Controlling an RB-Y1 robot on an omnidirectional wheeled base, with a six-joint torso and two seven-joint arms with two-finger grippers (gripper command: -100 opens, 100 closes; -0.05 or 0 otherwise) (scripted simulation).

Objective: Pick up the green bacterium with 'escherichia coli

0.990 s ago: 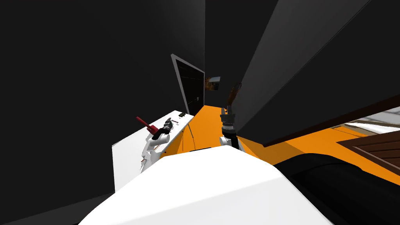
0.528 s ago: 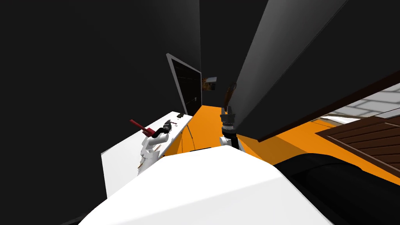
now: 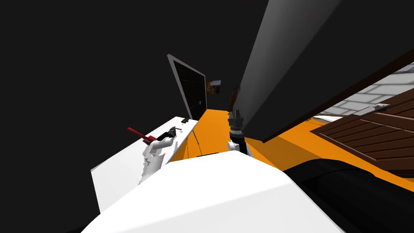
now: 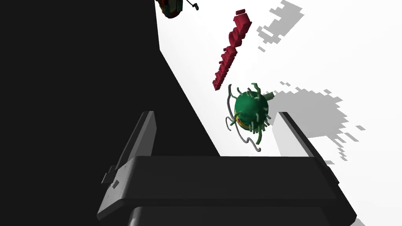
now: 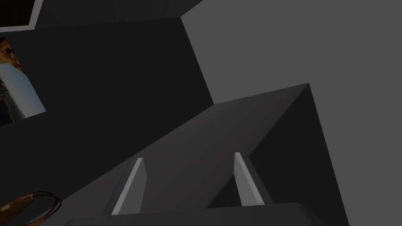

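The green bacterium (image 4: 251, 108), a round green ball with grey curling threads, lies on the white table (image 4: 333, 59). Red raised lettering (image 4: 231, 51) lies just beyond it, and shows as a red bar (image 3: 137, 134) in the head view. My left gripper (image 4: 215, 114) hangs open over the table's edge. The bacterium sits between its fingertips, close to one finger (image 4: 292, 135), while the other finger is off the table over a black area. In the head view the left gripper (image 3: 169, 132) is above the table's far half. My right gripper (image 5: 188, 157) is open and holds nothing; it is raised beside a dark wall (image 3: 235, 120).
A small dark object (image 3: 186, 120) lies at the table's far end. Orange floor (image 3: 214, 133) runs between the table and a tall dark wall slab (image 3: 291, 73). A grey-framed dark panel (image 3: 190, 89) stands behind the table. A brown wooden door (image 3: 372, 137) lies to the right.
My view has swung: the table has slid left in the picture and more of the wooden door shows at the right. The left arm has shifted a little, the right arm keeps its pose, and neither gripper's opening has changed.
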